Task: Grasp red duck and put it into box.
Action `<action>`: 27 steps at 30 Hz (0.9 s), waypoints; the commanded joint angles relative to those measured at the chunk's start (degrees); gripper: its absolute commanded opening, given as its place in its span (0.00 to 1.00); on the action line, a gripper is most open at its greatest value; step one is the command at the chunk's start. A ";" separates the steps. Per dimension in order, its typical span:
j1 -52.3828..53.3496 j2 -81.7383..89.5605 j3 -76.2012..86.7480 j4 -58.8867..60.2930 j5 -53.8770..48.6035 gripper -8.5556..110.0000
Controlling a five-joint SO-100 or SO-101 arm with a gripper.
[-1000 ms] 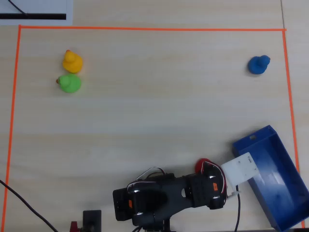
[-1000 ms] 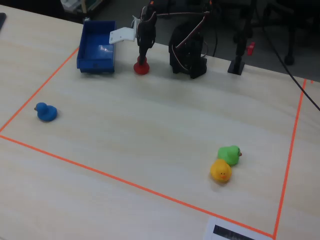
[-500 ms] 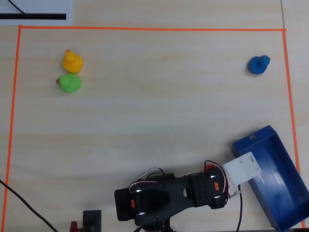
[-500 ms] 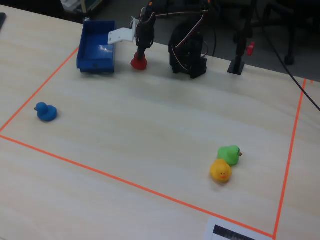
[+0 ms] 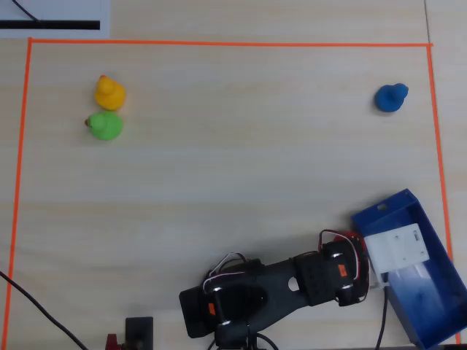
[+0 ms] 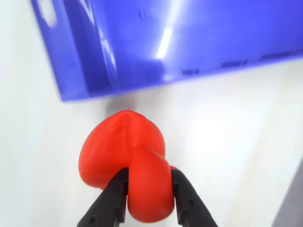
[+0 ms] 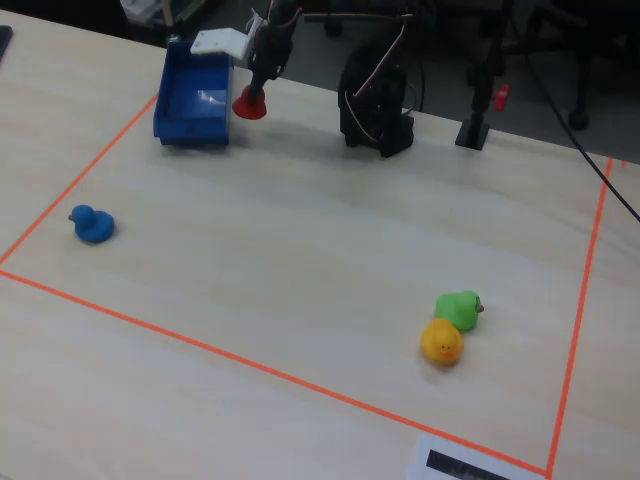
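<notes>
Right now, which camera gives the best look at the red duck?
The wrist view: the red duck shows large, pinched between the black fingers. The fixed view shows it small, lifted beside the box. In the overhead view the arm hides it almost entirely.

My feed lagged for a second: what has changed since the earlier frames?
The end effector, shut on the red duck, lifted it off the table and carried it toward the box. The box, blue duck, green duck and yellow duck stayed put.
</notes>
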 commanded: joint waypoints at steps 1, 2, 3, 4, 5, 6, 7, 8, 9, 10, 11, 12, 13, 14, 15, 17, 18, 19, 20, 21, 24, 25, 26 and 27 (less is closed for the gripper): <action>-0.53 -4.83 -14.94 2.72 1.76 0.07; -0.44 -6.24 -17.58 3.52 2.55 0.07; -0.35 -7.91 -20.04 4.04 3.16 0.07; -0.26 -9.58 -22.15 4.22 3.78 0.07; -0.18 -11.34 -23.91 3.69 4.31 0.07; -0.18 -13.27 -25.31 2.72 4.75 0.07; -0.09 -15.47 -26.63 1.58 4.92 0.07; 0.00 -17.93 -28.04 0.26 5.19 0.07; 0.00 -20.48 -29.44 -1.14 5.27 0.07; 0.18 -22.94 -30.67 -2.55 5.27 0.07; 0.26 -25.40 -31.82 -3.96 5.27 0.07; 0.44 -27.69 -32.96 -5.10 4.92 0.07; 0.70 -29.79 -33.57 -6.50 4.66 0.07; 0.88 -31.55 -33.93 -7.73 4.22 0.07; 1.05 -33.31 -34.10 -8.88 3.78 0.07; 1.49 -36.12 -33.66 -10.63 2.99 0.07; 1.67 -37.35 -33.49 -11.16 2.90 0.07; 1.85 -38.50 -33.40 -11.51 2.81 0.07; 1.93 -39.55 -33.49 -11.78 2.81 0.07; 2.11 -40.52 -33.49 -12.22 2.81 0.07; 2.37 -42.80 -33.49 -13.71 2.55 0.07; 2.46 -43.59 -33.49 -14.59 2.55 0.07; 2.64 -44.30 -33.66 -15.21 2.55 0.07; 2.72 -45.00 -34.10 -15.64 2.64 0.07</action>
